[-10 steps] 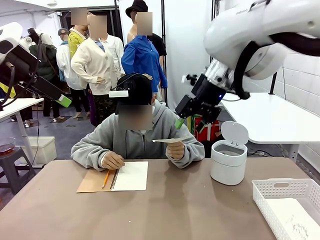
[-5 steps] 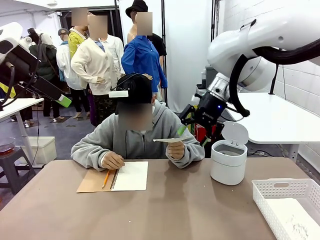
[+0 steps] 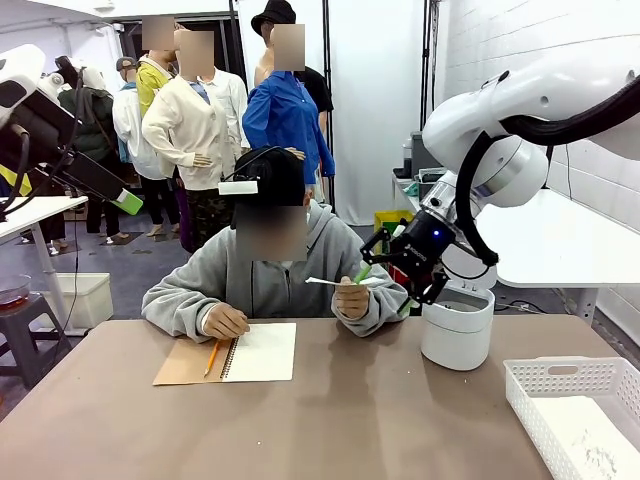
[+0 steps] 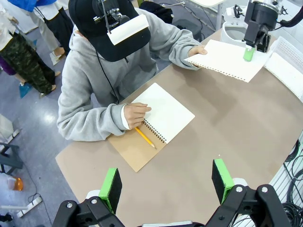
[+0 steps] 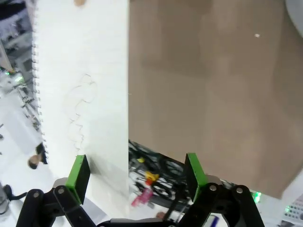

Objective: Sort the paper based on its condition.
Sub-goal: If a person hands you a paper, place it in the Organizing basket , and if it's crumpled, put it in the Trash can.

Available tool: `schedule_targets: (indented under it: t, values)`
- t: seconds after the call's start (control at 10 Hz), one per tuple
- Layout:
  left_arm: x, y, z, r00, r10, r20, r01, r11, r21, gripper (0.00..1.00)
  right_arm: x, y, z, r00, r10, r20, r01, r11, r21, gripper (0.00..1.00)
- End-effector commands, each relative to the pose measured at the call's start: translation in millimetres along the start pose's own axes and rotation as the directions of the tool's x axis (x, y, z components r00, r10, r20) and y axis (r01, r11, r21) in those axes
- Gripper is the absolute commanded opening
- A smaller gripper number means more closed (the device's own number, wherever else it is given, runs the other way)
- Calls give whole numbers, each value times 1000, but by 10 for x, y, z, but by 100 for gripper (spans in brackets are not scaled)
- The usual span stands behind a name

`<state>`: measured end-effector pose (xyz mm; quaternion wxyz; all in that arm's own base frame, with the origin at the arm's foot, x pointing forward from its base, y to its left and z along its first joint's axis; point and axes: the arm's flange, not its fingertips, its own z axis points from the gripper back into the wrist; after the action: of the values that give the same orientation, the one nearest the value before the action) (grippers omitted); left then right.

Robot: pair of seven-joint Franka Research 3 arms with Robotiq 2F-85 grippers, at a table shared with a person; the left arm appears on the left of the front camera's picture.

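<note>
Brown tabletop [image 3: 350, 420], shared with a person seated at its far edge.

**Step in hand:** the handover. The person's hand [image 3: 351, 300] holds up a loose white sheet of thin paper with one perforated edge [image 3: 335, 281], above the far right part of the tabletop and clear of it. The right gripper [image 3: 385, 288] has its jaws spread wide at the sheet's free end. In the right wrist view, one long edge of the sheet runs up between the green pads, with one pad over the paper and the other past that edge. I see no pinch yet. A faint grey pencil scribble [image 5: 78, 109] marks the sheet, so I read it as used.

**Next move:** I judge that the jaws must press together on the sheet's end before the person lets go. Paper this thin will sag once it is released, so the grip should sit well in from the edge.

**Left gripper** [image 4: 166, 182]: spread, holding nothing, high above the near left part of the tabletop.

**Containers:**
- A round white plastic bin with its flip lid raised [image 3: 457, 325] stands near the far right edge. I cannot see inside it.
- A white perforated plastic basket [image 3: 560, 372] sits at the near right corner and holds white paper with grey marks [image 3: 590, 445].

A spiral-bound notebook with a brown cardboard cover [image 3: 228, 355] lies open towards the far left, with a yellow pencil [image 3: 211, 357] on it.
</note>
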<state>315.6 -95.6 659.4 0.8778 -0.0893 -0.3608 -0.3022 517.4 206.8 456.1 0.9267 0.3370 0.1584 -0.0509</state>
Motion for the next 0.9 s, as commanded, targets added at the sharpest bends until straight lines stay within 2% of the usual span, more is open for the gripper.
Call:
schedule_targets:
  t: [0.0, 0.1, 0.4, 0.7, 0.8]
  values:
    - [1, 0, 2, 1000, 18, 5, -18, 1000, -15, 100, 77, 44, -112, 995, -64, 81, 55, 992, 113, 100]
    - [1, 0, 2, 1000, 18, 5, -18, 1000, -15, 100, 115, 48, -170, 991, -87, 106, 69, 983, 167, 100]
    - [1, 0, 2, 1000, 18, 5, -18, 1000, -15, 100, 163, 96, -317, 988, -122, 94, 98, 969, 226, 100]
    - [1, 0, 2, 1000, 18, 5, -18, 1000, -15, 100, 152, 87, -205, 980, -100, 174, 51, 962, 268, 100]
    - [1, 0, 2, 1000, 18, 5, -18, 1000, -15, 100, 187, 119, -250, 987, -123, 107, 96, 970, 225, 100]
